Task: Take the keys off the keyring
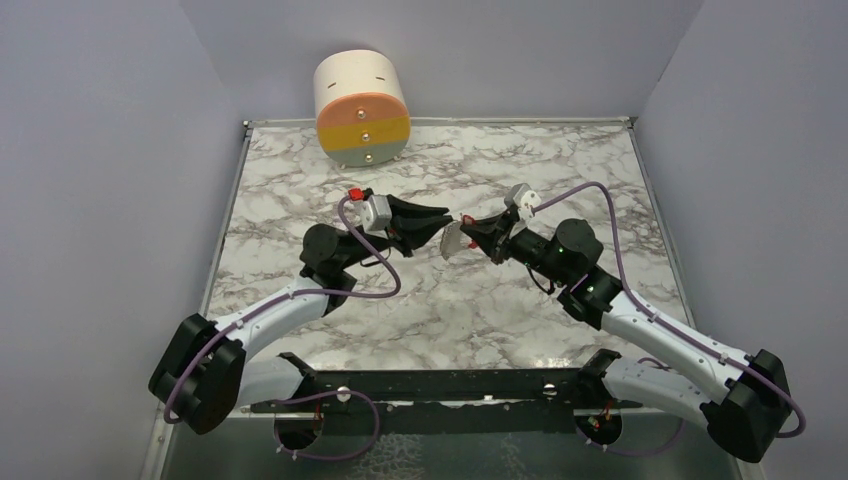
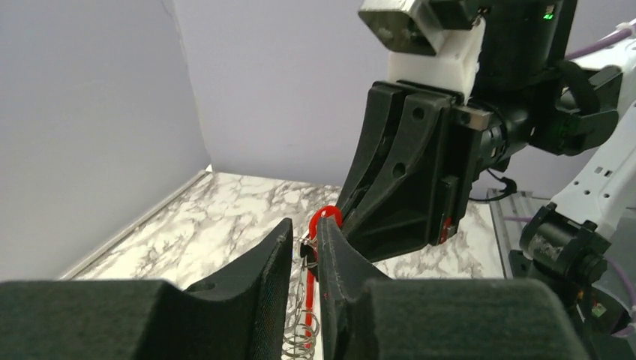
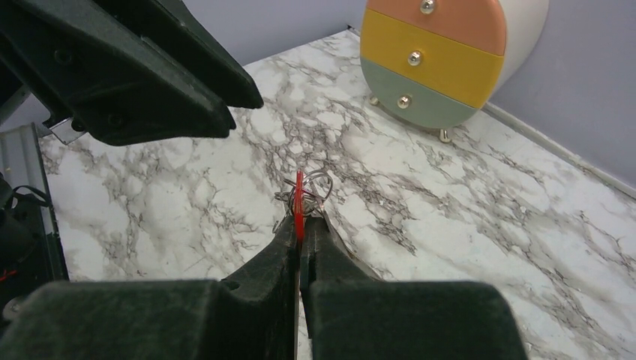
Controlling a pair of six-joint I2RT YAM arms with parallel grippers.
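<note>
Both grippers meet above the middle of the marble table (image 1: pixel 300 180). My right gripper (image 3: pixel 300 219) is shut on the red keyring (image 3: pixel 299 196), with thin wire rings (image 3: pixel 315 184) bunched at its tip. My left gripper (image 2: pixel 304 225) stands with a narrow gap between its fingers. The red keyring (image 2: pixel 324 216) and hanging wire rings (image 2: pixel 301 337) sit beyond that gap. From above, a pale key (image 1: pixel 452 240) hangs just below the neighbouring tips of the left gripper (image 1: pixel 448 218) and right gripper (image 1: pixel 470 224).
A round cabinet with orange, yellow and green drawers (image 1: pixel 362 110) stands at the table's back edge, left of centre. Grey walls close in the left, back and right sides. A black bar (image 1: pixel 430 385) runs along the near edge between the arm bases.
</note>
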